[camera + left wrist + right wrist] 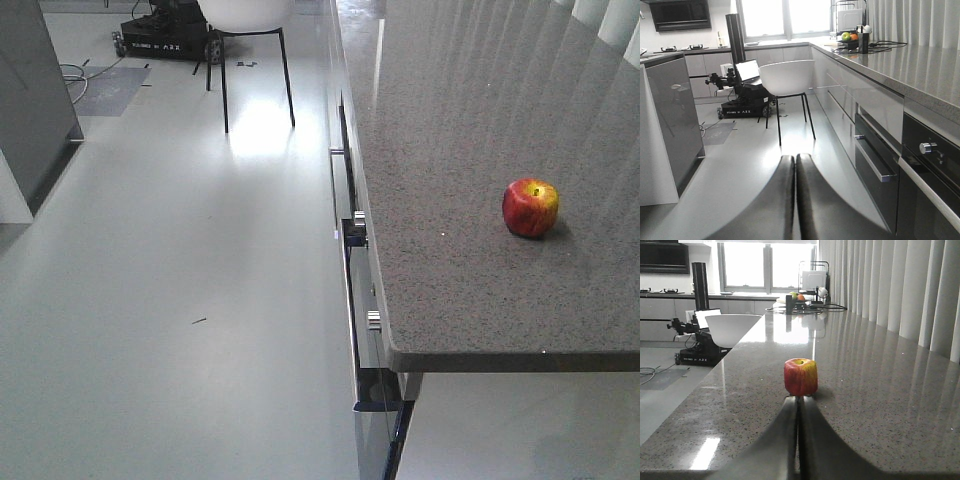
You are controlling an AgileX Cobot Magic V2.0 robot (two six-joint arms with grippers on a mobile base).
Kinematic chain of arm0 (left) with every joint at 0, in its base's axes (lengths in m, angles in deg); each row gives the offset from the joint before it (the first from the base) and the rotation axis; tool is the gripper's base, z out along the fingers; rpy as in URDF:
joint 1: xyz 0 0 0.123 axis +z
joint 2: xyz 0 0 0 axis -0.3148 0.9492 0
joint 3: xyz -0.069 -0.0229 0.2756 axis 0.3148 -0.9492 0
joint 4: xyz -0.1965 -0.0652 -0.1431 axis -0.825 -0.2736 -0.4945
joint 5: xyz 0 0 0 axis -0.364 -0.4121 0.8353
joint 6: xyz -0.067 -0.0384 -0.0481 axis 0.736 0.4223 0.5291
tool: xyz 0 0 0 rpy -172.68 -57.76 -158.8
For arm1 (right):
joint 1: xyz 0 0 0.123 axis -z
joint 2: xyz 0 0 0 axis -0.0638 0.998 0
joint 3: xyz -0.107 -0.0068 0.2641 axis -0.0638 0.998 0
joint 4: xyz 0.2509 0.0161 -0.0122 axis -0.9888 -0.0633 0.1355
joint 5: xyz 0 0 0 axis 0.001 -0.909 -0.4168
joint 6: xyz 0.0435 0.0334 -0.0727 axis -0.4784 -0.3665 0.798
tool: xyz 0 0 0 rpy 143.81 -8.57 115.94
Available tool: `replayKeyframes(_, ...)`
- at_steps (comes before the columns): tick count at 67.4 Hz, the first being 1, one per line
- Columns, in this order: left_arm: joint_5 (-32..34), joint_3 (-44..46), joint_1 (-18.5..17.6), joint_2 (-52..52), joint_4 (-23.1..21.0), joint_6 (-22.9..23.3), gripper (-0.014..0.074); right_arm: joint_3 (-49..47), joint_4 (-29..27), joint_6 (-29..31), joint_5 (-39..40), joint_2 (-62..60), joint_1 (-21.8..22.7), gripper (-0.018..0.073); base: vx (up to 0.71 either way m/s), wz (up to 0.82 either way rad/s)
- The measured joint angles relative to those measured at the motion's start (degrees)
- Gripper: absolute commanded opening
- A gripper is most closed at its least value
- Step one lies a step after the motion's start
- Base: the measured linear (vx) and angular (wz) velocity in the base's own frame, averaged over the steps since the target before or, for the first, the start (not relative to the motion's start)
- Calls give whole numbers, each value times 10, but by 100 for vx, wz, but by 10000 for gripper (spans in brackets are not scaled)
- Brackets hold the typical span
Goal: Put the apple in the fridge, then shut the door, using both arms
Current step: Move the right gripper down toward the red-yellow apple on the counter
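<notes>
Your left gripper [794, 160] has its black jaws pressed together, empty, over the pale glossy floor [740, 165]. Your right gripper [799, 401] is likewise closed and empty, pointing at the small round red-and-yellow apple [801, 376] on the speckled grey stone countertop [880, 405].

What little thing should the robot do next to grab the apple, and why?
Probably spread the right fingers apart first: they are pressed shut, pointing at the apple, which sits untouched just ahead on the counter. Shut, they could only nudge it.
</notes>
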Motion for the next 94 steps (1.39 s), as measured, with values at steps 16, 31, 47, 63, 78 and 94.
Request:
replayKeyframes(16, 0, 0, 0, 0, 0, 0, -6, 0, 0, 0, 0, 0, 0, -3, 0, 0)
replayKeyframes(31, 0, 0, 0, 0, 0, 0, -6, 0, -6, -1, 0, 0, 0, -3, 0, 0)
replayKeyframes(47, 0, 0, 0, 0, 0, 0, -6, -57, -15, -6, -49, 17, 0, -3, 0, 0)
replayKeyframes(63, 0, 0, 0, 0, 0, 0, -6, -223, -15, -6, -200, 128, 0, -3, 0, 0)
replayKeyframes(78, 0, 0, 0, 0, 0, 0, -6, -340, -15, -6, -334, 241, 0, 31, 0, 0)
replayKeyframes(94, 0, 0, 0, 0, 0, 0, -6, -417, -18, 10, -425, 372, 0, 245, 0, 0)
